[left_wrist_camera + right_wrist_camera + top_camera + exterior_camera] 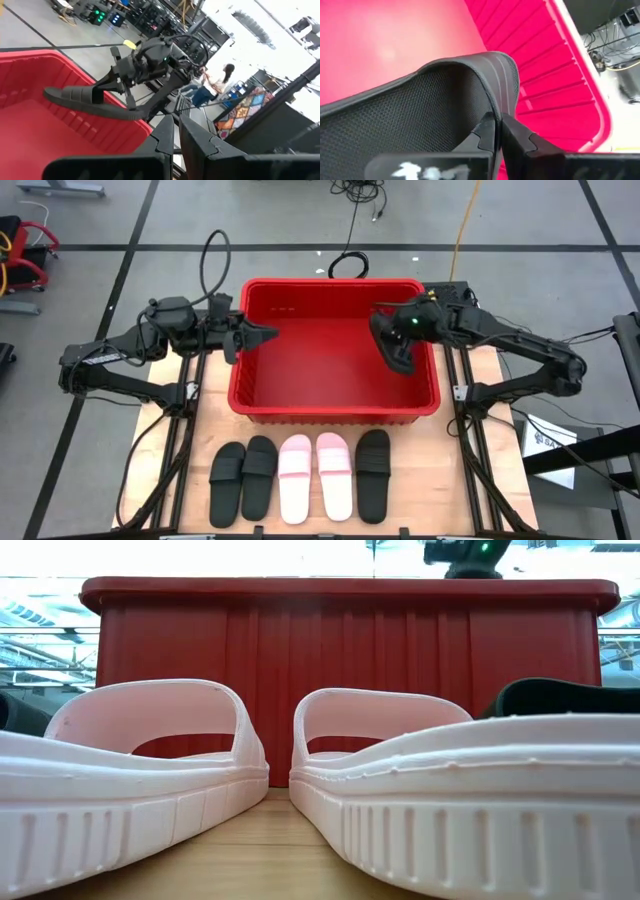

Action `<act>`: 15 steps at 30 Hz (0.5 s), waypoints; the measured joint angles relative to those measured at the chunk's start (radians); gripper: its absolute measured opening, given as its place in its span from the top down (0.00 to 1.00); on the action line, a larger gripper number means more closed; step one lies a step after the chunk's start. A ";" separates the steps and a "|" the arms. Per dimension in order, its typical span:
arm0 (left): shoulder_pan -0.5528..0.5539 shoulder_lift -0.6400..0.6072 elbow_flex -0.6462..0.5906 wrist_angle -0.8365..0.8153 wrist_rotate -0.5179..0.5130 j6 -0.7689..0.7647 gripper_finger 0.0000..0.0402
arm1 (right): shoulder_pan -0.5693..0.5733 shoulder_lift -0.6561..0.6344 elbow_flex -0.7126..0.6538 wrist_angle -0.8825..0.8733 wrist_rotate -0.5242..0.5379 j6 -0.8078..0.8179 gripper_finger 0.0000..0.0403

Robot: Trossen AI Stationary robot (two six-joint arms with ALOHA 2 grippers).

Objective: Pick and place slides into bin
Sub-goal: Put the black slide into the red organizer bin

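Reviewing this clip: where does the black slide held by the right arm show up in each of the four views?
High view: the held black slide hangs over the right part of the red bin.
Low view: not visible; the bin's front wall hides it.
Left wrist view: the slide hangs from the right gripper above the bin's rim.
Right wrist view: its strap fills the foreground.
Shared landmark: the red bin.

Wooden table [500, 470], centre frame. Red bin [335, 412] sits on its upper half. Row of five slides along lower edge: black pair [243, 478], pink pair [315, 476], one black slide [373, 474].
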 joint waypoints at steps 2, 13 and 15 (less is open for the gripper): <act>0.000 0.000 0.000 0.000 -0.004 -0.005 0.94 | -0.020 0.028 0.000 0.001 0.001 -0.051 0.99; 0.000 0.000 0.000 -0.001 -0.004 0.021 0.94 | -0.098 0.145 0.000 0.069 0.007 -0.155 0.99; 0.000 0.000 0.000 -0.001 -0.004 0.023 0.94 | -0.108 0.172 0.000 0.068 0.007 -0.169 0.99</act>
